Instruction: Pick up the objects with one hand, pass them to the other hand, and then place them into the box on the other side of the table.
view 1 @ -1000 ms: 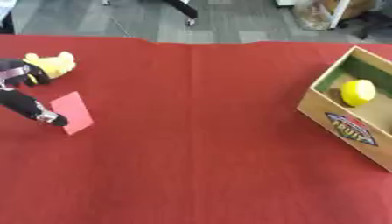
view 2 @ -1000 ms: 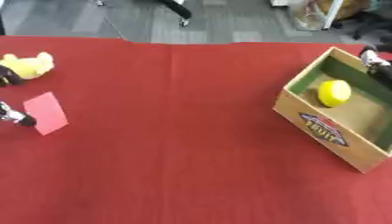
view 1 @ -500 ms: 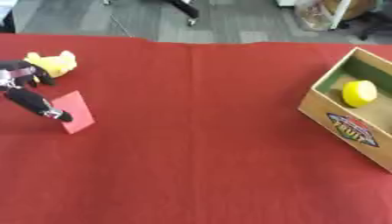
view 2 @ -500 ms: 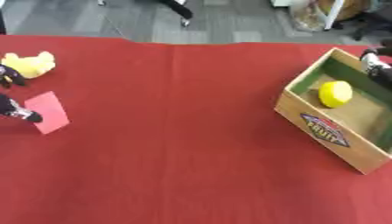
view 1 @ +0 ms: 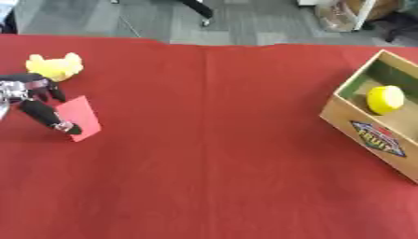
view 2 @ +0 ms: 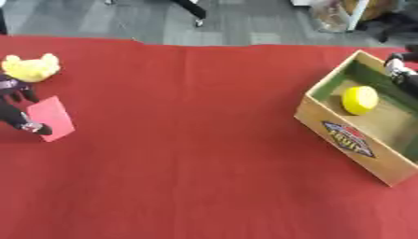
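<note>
A red card lies flat on the red cloth at the far left. My left hand is beside it, one straight finger along the card's left edge with its tip at the lower corner. A yellow plush toy lies just beyond the hand. At the right stands an open wooden box with a yellow round object inside. Only a small part of my right hand shows, over the box's far right rim.
The red cloth covers the whole table. Grey floor and chair legs lie past the far edge. The box carries a fruit label on its near wall.
The left hand has shifted slightly against the card. The card, toy and box stay where they were.
</note>
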